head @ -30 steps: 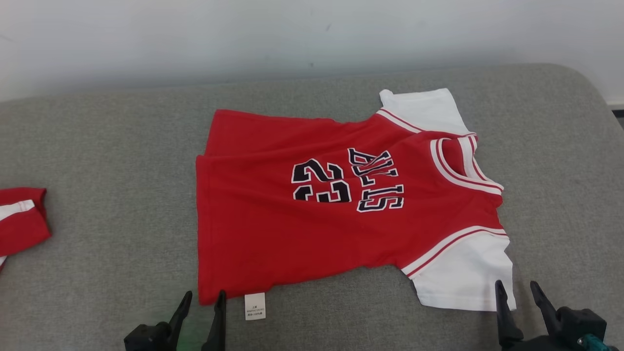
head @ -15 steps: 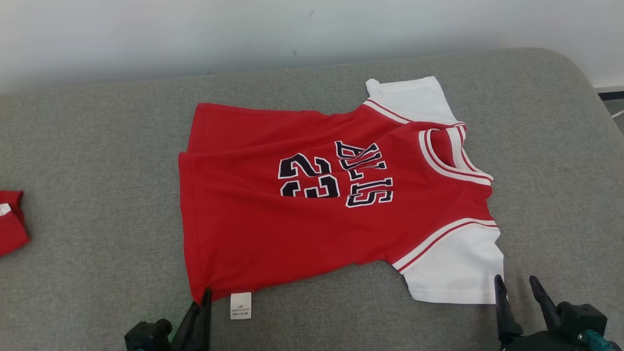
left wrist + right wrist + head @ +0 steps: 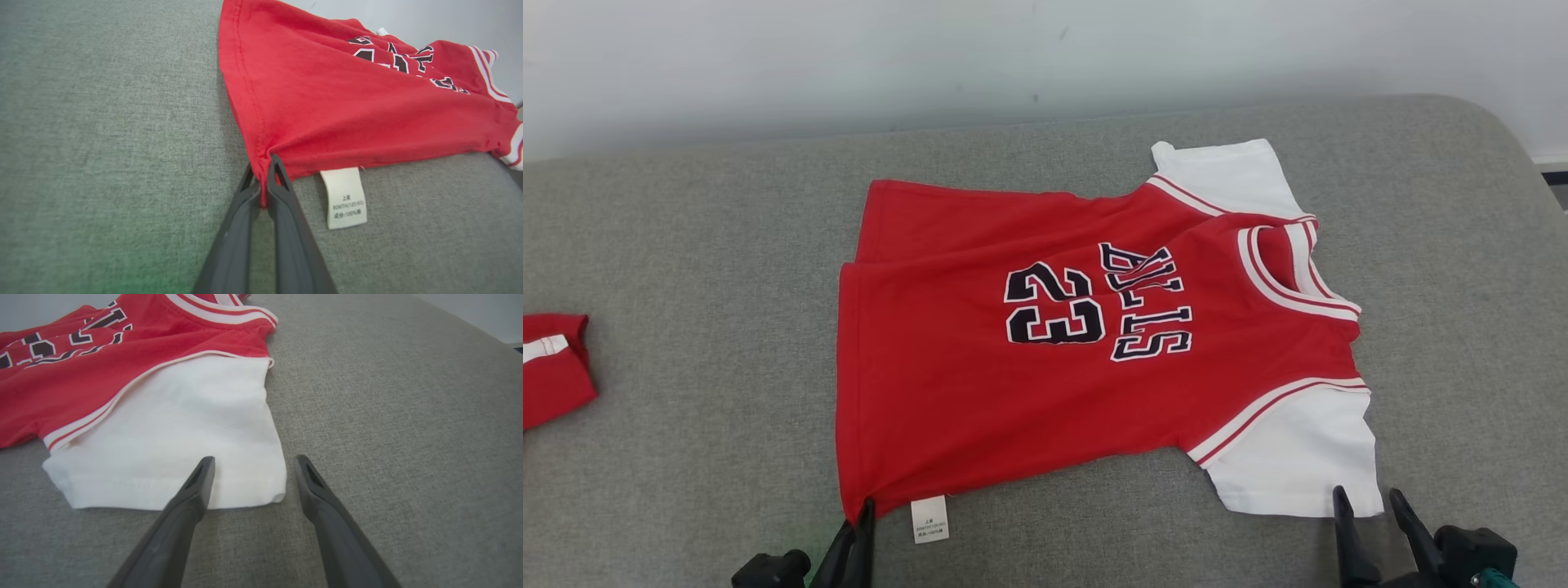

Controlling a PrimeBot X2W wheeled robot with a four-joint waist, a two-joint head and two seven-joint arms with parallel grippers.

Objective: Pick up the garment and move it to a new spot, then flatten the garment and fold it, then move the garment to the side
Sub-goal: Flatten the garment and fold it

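Left fingers (image 3: 286, 196) pinch the garment's (image 3: 1013, 392) hem (image 3: 249, 122), right fingers (image 3: 192, 486) apart astride its sleeve (image 3: 184, 428): one-sided pulling could bunch it.

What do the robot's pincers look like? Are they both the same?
Yes, they match. The left pincer and right pincer each have two long, thin, dark grey fingers that narrow to pointed tips, with a little hollow slot near each tip. They grow from chunky black blocks; the right one's has a teal bit.

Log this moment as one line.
left gripper: shut on jersey hem corner | right gripper: open, at white sleeve corner | surface: grey cushion
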